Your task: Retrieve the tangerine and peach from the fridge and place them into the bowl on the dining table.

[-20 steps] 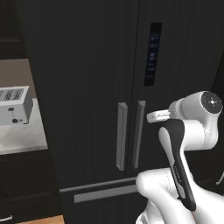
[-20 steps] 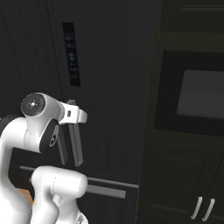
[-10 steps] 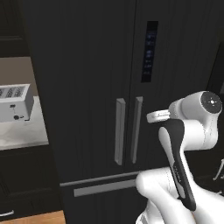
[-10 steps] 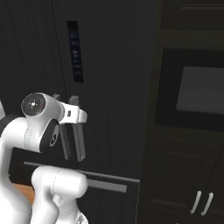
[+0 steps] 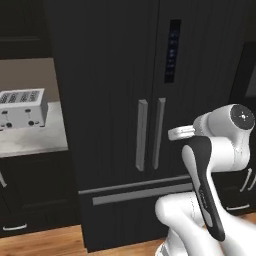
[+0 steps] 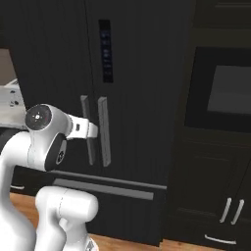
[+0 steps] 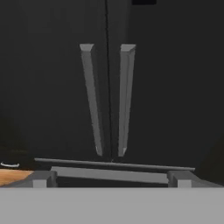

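The tall black fridge (image 5: 110, 100) (image 6: 142, 98) stands straight ahead with both doors shut. Its two grey vertical handles (image 5: 141, 135) (image 6: 103, 131) meet at the middle seam, above the drawer's grey bar (image 5: 140, 193). In the hand view my gripper (image 7: 110, 180) is open and holds nothing. Its fingertips (image 7: 41, 179) sit a stretch short of the fridge (image 7: 52, 87) and about level with the handles, above the drawer bar (image 7: 113, 174). My white arm is folded in front of the fridge. The tangerine, peach, bowl and dining table are out of view.
A white toaster (image 5: 22, 107) sits on a grey counter (image 5: 30, 142) left of the fridge. A dark wall oven (image 6: 223, 95) and dark cabinets (image 6: 215, 196) stand to the right. Wood floor (image 5: 40, 242) runs along the fridge's foot.
The fridge looks smaller and more floor shows in both base views, so the base has moved. The arm keeps the same folded pose and the gripper stays open.
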Available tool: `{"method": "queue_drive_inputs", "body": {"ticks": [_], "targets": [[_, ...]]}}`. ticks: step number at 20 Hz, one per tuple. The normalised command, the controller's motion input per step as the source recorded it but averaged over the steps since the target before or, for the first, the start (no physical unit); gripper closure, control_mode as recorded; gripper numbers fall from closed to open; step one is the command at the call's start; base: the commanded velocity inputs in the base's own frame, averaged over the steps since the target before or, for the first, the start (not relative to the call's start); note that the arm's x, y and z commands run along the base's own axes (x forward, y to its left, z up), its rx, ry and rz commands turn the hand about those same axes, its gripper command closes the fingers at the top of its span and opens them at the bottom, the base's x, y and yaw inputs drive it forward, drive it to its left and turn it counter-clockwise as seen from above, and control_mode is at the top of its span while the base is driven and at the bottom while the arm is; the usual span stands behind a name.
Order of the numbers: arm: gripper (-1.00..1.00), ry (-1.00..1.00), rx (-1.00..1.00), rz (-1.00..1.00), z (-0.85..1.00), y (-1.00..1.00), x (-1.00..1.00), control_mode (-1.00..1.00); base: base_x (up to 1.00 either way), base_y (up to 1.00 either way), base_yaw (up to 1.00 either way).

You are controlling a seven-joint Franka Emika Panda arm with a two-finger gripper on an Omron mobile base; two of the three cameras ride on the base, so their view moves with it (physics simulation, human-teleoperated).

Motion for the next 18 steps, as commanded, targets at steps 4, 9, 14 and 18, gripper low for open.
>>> {"method": "queue_drive_inputs", "body": {"ticks": [4, 9, 14, 18], "targets": [[-1.00, 0.00, 0.00, 0.00, 0.00, 0.00, 0.00, 1.00, -0.41, 0.49, 0.00], [-1.00, 0.00, 0.00, 0.00, 0.00, 0.00, 0.00, 1.00, -0.45, 0.22, 0.00], [-1.00, 0.00, 0.00, 0.00, 0.00, 0.00, 0.00, 1.00, -0.43, 0.00, 0.00], [-1.00, 0.00, 0.00, 0.00, 0.00, 0.00, 0.00, 1.00, -0.31, 0.00, 0.00]]}}
